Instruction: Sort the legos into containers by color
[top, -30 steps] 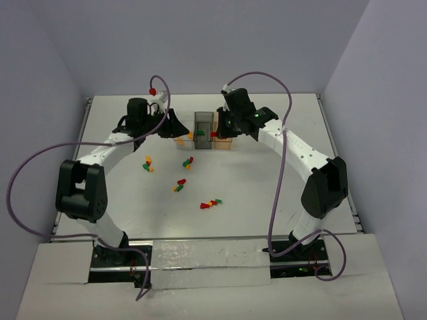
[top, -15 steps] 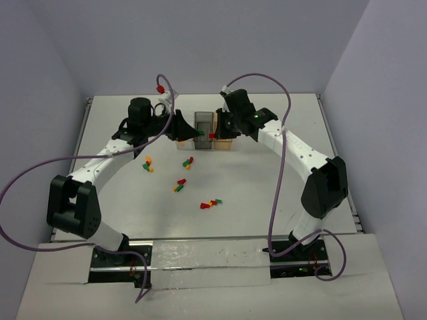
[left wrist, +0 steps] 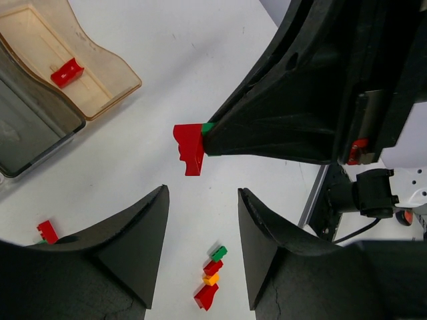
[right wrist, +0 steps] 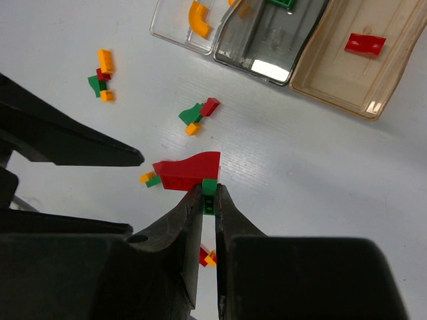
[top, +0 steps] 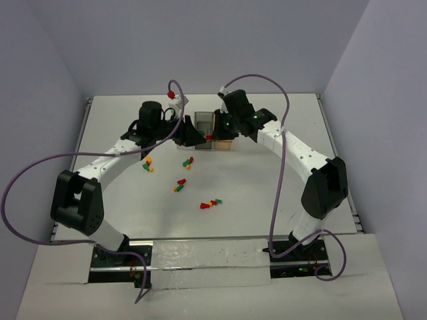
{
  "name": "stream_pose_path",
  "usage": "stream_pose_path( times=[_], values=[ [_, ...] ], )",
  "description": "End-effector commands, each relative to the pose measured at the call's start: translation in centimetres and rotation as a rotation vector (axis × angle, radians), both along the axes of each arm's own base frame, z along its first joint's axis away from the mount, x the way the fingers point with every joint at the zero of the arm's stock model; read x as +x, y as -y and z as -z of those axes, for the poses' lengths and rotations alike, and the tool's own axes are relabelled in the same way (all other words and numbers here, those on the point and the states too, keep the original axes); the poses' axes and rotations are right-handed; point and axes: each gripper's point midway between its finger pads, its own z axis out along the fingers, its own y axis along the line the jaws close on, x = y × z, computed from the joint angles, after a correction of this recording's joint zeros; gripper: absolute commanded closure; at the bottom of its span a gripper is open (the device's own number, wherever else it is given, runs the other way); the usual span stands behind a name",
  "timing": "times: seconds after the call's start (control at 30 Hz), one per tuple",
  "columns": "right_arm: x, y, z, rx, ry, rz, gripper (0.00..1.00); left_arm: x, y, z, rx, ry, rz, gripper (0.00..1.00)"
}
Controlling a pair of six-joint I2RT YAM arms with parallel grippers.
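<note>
My right gripper [right wrist: 209, 188] is shut on a small green lego [right wrist: 209, 189] with a red curved lego [right wrist: 187, 171] stuck to it, held above the table in front of the containers. They also show in the left wrist view, the red lego [left wrist: 189, 148] just ahead of my open, empty left gripper [left wrist: 202, 193]. The clear bin [right wrist: 175, 31] holds an orange lego [right wrist: 197, 18], the smoky grey bin [right wrist: 267, 40] a green one, the amber bin [right wrist: 333, 73] a red one [right wrist: 365, 43]. In the top view the two grippers [top: 190, 137] [top: 212, 135] nearly meet.
Loose legos lie in small clusters on the white table: at the left [top: 148, 164], near the bins [top: 188, 162], mid-table [top: 179, 185] and nearer the arm bases [top: 210, 203]. The last cluster shows between my left fingers [left wrist: 211, 277]. Purple cables arc over both arms.
My left arm has swung right, bringing its open gripper up close to the red lego held by the right gripper. The right gripper has hardly moved.
</note>
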Motion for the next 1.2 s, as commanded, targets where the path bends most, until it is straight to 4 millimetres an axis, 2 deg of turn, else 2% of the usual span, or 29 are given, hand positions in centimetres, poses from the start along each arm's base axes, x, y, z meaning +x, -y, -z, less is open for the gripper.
stream_pose_path(
  times=[0.0,0.23,0.7,1.0,1.1,1.13,1.17],
  values=[
    [-0.4,-0.7,-3.0,0.065,0.063,-0.019,1.00,0.6,0.7,-0.8,0.002,0.028,-0.001,0.44],
    [-0.8,-1.3,-3.4,0.076,0.064,-0.040,1.00,0.8,1.1,-0.7,-0.005,0.013,0.001,0.46],
    [-1.4,-1.7,-3.4,0.084,0.058,-0.071,1.00,0.6,1.7,-0.1,-0.040,-0.034,0.014,0.59],
    [-1.8,-1.9,-3.2,0.081,0.060,-0.086,1.00,0.3,1.9,-0.1,-0.051,-0.046,0.028,0.61],
    [-2.0,-2.0,-3.3,0.082,0.063,-0.092,1.00,0.3,1.9,0.0,-0.052,-0.053,0.030,0.65],
    [-2.0,-2.0,-3.3,0.081,0.064,-0.092,1.00,0.2,1.9,0.1,-0.052,-0.054,0.031,0.70],
    [-2.0,-1.9,-3.2,0.078,0.065,-0.092,1.00,0.2,1.9,0.2,-0.053,-0.057,0.033,0.78]
  ],
)
